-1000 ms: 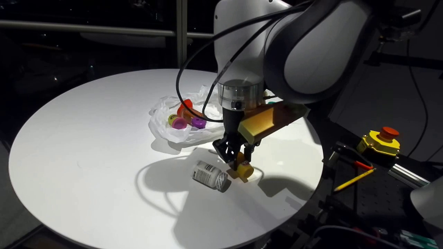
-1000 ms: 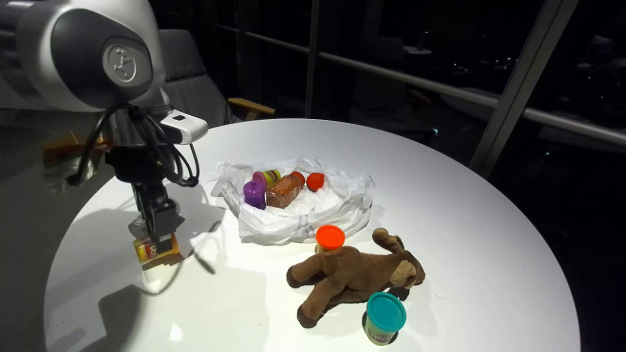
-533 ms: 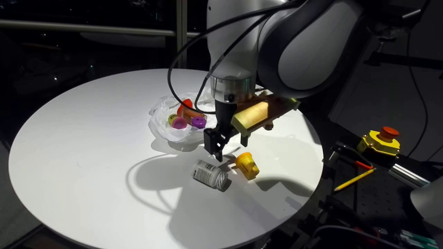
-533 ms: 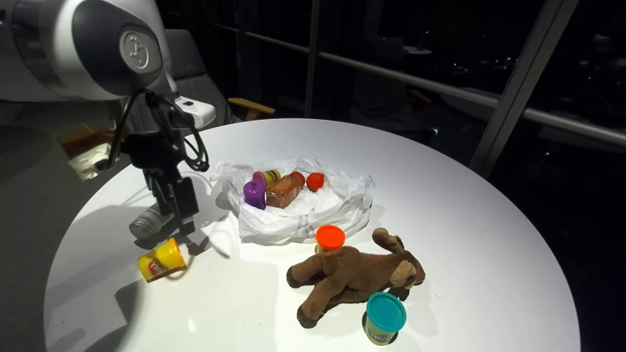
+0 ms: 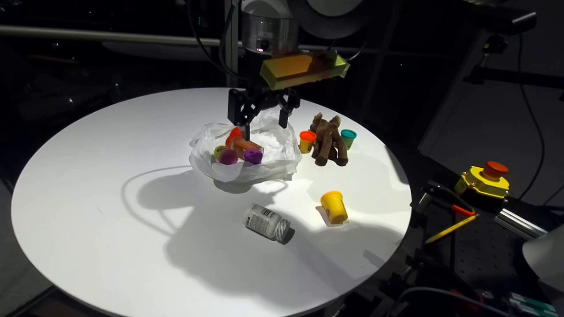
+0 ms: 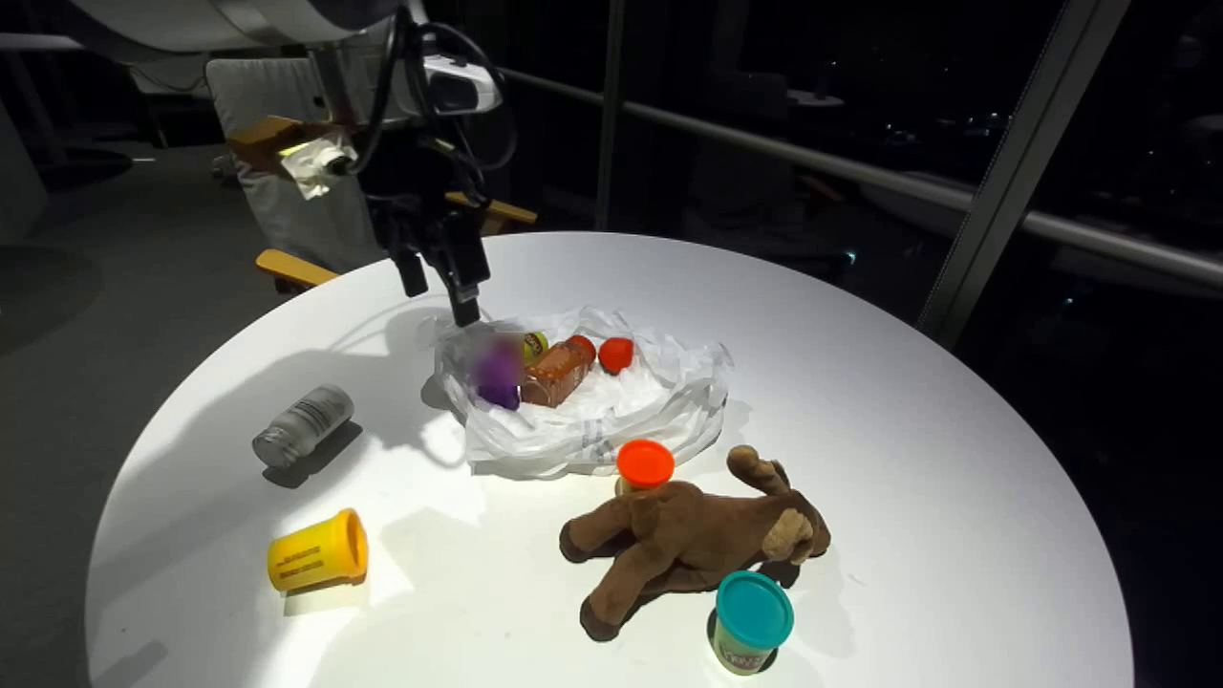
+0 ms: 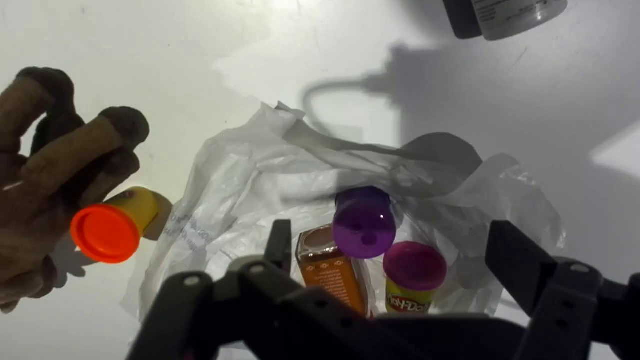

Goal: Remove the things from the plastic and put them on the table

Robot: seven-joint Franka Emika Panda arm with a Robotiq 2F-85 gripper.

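I see the round white worktop carrying a plastic bag, a bottle and yellow tub lying sideways, a plush toy, and, upright, an orange-lidded tub and a teal-lidded tub.

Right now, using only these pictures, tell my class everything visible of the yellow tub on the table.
The yellow tub lies on its side on the white table, near but apart from the white bottle. It looks like smooth plastic, with a wider orange end and small dark print along its side. Nothing except the table visibly touches it. Whether that end is lidded or open, I can't tell.
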